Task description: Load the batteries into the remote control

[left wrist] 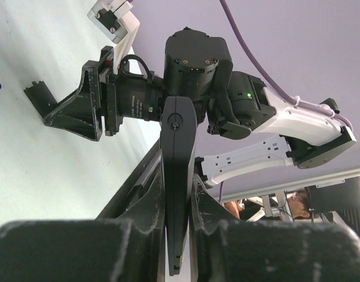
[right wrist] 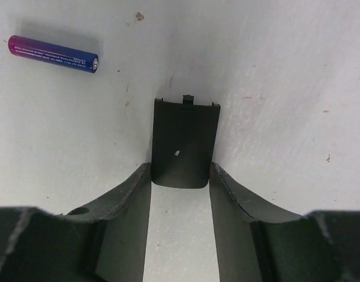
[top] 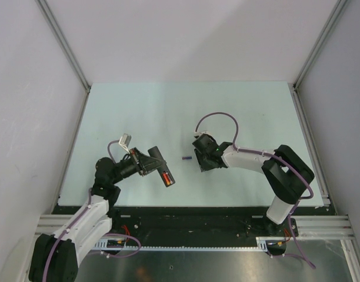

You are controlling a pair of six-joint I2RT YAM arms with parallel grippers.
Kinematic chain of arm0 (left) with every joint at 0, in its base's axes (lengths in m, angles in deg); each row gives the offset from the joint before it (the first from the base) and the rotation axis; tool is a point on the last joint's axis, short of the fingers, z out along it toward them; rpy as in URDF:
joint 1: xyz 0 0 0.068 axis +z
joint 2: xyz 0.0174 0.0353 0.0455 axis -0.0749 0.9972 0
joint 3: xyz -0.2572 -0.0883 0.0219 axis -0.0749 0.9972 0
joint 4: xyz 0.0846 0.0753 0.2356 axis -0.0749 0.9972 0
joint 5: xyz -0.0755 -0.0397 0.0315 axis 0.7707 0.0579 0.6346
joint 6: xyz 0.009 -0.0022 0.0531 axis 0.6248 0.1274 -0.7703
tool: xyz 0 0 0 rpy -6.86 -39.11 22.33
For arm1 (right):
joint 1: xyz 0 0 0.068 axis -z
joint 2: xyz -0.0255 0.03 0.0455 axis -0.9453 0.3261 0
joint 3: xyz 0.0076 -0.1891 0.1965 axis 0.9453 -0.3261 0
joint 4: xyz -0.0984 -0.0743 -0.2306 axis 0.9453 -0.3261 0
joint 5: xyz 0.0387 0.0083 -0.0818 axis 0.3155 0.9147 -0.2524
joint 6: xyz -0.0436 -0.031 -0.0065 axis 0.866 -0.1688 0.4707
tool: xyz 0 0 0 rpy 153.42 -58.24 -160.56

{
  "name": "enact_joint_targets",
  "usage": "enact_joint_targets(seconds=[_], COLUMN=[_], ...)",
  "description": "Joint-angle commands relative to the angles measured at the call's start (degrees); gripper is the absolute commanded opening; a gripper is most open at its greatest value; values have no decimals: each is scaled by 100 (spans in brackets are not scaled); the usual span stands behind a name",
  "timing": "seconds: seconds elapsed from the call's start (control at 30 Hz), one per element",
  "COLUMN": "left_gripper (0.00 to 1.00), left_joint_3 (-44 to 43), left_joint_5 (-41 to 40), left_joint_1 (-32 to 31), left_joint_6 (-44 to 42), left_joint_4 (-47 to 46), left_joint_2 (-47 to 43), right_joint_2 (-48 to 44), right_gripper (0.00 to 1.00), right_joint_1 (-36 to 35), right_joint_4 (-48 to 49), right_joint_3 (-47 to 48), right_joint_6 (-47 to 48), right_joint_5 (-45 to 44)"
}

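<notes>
At pale desk, right jaws clasped flat black plastic cover; left jaws clenched slim black remote control.

The pale table bears a blue-purple battery near a black cover piece.

light: bright, even, overhead onto table
shadows: soft, faint, beneath arms on table; thin one beside battery
blur: right gripper soft near lens; table surface sharp
</notes>
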Motion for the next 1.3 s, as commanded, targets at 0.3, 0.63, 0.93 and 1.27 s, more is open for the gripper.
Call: enact_joint_targets(seconds=[0.3,0.63,0.93,1.27], left_gripper=[0,0,0,0], left_joint_3=[-355,-715,-1155,-1823], left_joint_5=[-131,-385,-579,-939], left_joint_1=[20,-94,-252,-753], left_joint_6=[-130,-305,-490,-508], left_joint_4=[-179,-179,-205,-398], left_joint_2=[348,1033,1737,2704], right_joint_2=[-482,-1449,-2319,-2584], right_gripper=[22,22,21,21], right_joint_1=[-43,-175,-649,-1396], right_joint_4=[-1060,-1658,-2299,-3205], right_joint_3=[77,341,963,2097], right_joint_6=[-91,6,-108,-407], right_joint_5=[-379,-370,-511,-590])
